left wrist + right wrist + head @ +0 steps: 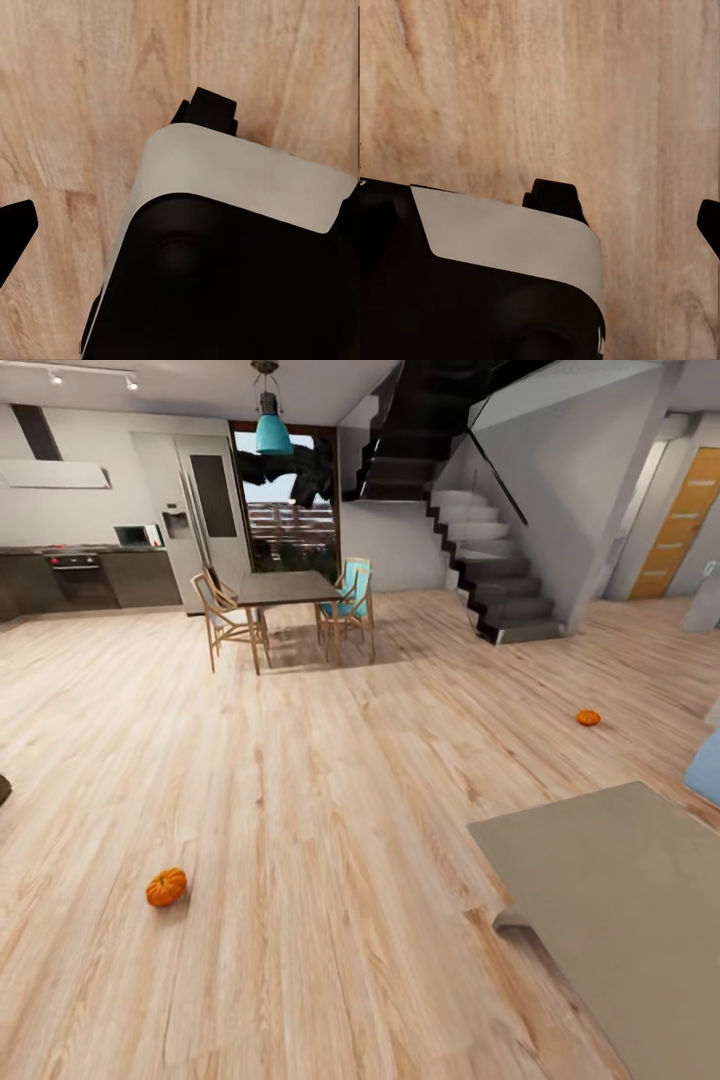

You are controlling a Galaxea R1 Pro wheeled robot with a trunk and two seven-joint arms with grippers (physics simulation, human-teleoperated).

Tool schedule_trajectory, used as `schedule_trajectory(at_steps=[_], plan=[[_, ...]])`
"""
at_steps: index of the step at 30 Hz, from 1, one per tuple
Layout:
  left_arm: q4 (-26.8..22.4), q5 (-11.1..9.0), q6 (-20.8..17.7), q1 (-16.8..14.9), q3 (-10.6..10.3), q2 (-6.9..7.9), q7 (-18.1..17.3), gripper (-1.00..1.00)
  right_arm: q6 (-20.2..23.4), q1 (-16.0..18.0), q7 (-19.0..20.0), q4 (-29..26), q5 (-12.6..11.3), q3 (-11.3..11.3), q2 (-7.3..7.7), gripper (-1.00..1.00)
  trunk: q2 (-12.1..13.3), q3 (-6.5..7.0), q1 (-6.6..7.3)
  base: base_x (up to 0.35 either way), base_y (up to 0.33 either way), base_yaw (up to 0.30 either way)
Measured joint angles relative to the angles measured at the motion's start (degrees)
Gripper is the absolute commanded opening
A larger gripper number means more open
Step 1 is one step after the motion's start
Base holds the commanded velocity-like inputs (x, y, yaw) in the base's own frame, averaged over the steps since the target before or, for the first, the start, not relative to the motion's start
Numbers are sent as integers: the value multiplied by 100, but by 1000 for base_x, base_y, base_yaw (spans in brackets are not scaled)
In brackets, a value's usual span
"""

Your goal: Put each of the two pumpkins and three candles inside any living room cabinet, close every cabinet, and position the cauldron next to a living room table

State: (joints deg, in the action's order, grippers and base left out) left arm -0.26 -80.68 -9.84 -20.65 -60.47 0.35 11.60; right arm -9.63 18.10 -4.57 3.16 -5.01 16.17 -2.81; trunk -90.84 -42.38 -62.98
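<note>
— Where does the left tool (112, 161) sit?
— In the left wrist view it points down at the wood floor (82, 90). One dark fingertip (208, 109) rises behind the white and black wrist housing (240, 187); the other (15, 229) is well apart from it, at the picture's edge. Nothing lies between them.
— And the right tool (634, 210)?
— Much the same: it faces the floor with one fingertip (555, 199) by its housing (510, 236), the other (709, 221) far off, the gap bare.

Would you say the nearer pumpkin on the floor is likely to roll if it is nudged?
Probably yes: the nearer pumpkin looks round and sits free on the smooth wood floor. Its ribbed, squat shape may stop it soon. It looks small, so likely light.
</note>
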Motion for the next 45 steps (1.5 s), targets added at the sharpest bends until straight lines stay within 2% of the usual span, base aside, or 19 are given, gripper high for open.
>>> schedule_trajectory(at_steps=[45], plan=[[0, 7, 2, 0, -3, -8, 0, 100, 0, 0, 0, 0, 0, 0, 0, 100, 0, -351, 0, 330, 0, 162]])
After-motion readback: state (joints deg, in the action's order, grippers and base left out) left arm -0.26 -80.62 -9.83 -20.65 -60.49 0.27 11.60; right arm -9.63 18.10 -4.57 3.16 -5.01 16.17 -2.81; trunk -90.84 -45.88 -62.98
